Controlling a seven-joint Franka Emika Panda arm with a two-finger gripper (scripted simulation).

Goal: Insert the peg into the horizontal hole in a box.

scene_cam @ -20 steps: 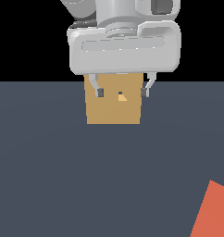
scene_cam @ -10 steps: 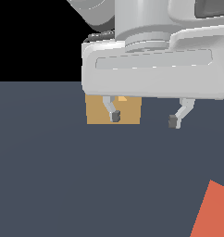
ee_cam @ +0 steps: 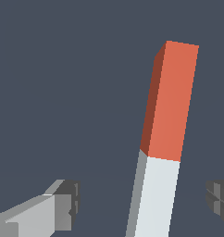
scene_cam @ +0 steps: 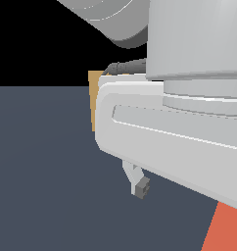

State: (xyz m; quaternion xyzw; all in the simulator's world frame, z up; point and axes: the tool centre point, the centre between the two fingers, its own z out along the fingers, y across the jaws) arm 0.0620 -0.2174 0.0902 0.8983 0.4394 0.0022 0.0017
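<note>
The peg (ee_cam: 171, 102) lies flat on the dark floor, one half orange-red and the other half pale grey-white (ee_cam: 153, 199). In the exterior view only its orange end (scene_cam: 227, 229) shows, at the lower right. My gripper (ee_cam: 141, 200) is open and empty above the peg, with the white half between the two fingers (ee_cam: 63, 210) in the wrist view. In the exterior view one finger (scene_cam: 140, 186) hangs below the big white hand. The tan box (scene_cam: 93, 98) shows only as a thin strip behind the hand. The hole is hidden.
The dark grey floor (scene_cam: 47, 171) spreads across the exterior view's left and front. The white gripper hand (scene_cam: 164, 142) and arm fill the exterior view's right and top.
The gripper has moved away from the box, toward the camera and to the exterior view's right, toward the peg. It now hides most of the box and the hole. The jaws stay open.
</note>
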